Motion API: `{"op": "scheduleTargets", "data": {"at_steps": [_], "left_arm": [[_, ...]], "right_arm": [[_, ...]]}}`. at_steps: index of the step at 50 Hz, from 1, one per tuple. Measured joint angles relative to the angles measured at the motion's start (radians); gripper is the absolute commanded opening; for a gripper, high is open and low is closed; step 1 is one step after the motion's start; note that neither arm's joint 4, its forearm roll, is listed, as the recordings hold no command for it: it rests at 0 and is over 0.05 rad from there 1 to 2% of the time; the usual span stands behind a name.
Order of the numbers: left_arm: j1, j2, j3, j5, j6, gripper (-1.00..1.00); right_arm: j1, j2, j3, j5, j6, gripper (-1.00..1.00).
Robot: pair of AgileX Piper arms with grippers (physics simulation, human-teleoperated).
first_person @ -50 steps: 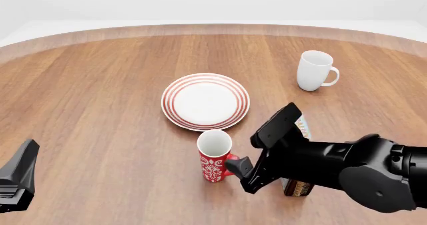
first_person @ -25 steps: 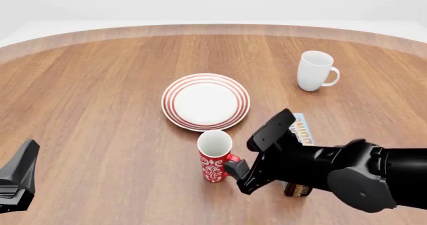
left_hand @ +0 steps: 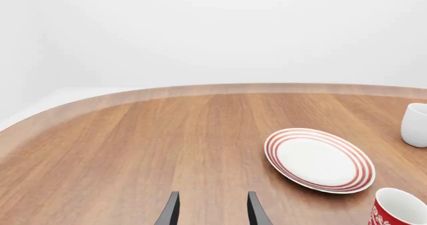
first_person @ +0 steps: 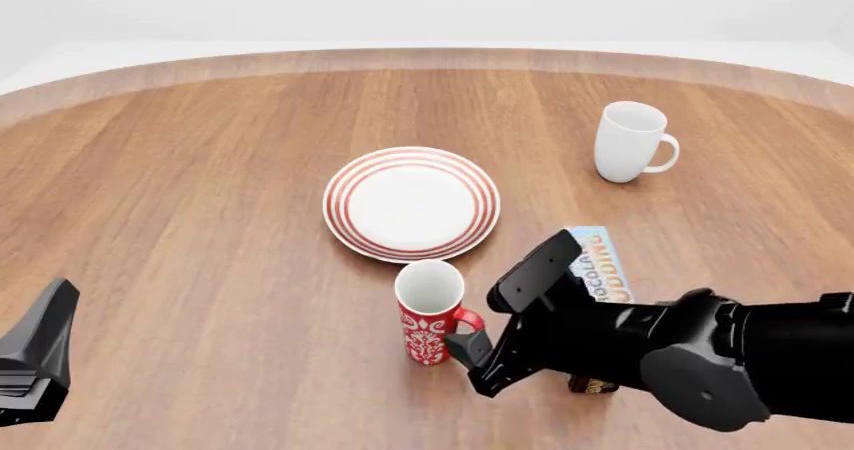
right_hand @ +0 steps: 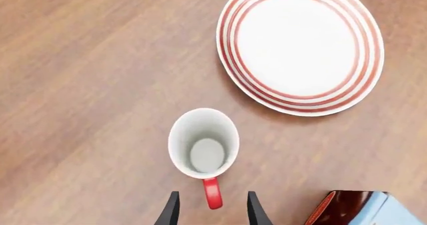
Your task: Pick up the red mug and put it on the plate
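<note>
While the red mug (first_person: 430, 313) stands upright near the plate (first_person: 411, 203), the right gripper (right_hand: 210, 211) hangs open astride its handle, gripping nothing.

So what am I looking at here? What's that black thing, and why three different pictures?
These are computer renders of two robot arms at a wooden table, each ending in a pincer. The front view looks over the arms from their own side. The big black shape is the right arm; its pincer sits beside the red mug, at its handle. The left arm shows only at that view's lower left edge. The other two pictures come from small cameras behind each pincer. The right one looks down into the mug, its handle between the two open fingers, which hold nothing. The left pincer is open too, over bare wood. Also on the table: a red-ringed plate, a white mug and a small box.
</note>
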Motion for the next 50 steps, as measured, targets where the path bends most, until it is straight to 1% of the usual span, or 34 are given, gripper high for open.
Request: {"op": "scheduleTargets", "data": {"at_steps": [22, 50], "left_arm": [[0.000, 0.000, 0.000, 0.000, 0.000, 1.00], [0.000, 0.000, 0.000, 0.000, 0.000, 1.00]], "right_arm": [[0.011, 0.049, 0.019, -0.052, 0.021, 1.00], [0.009, 0.097, 0.019, -0.092, 0.027, 1.00]]}}
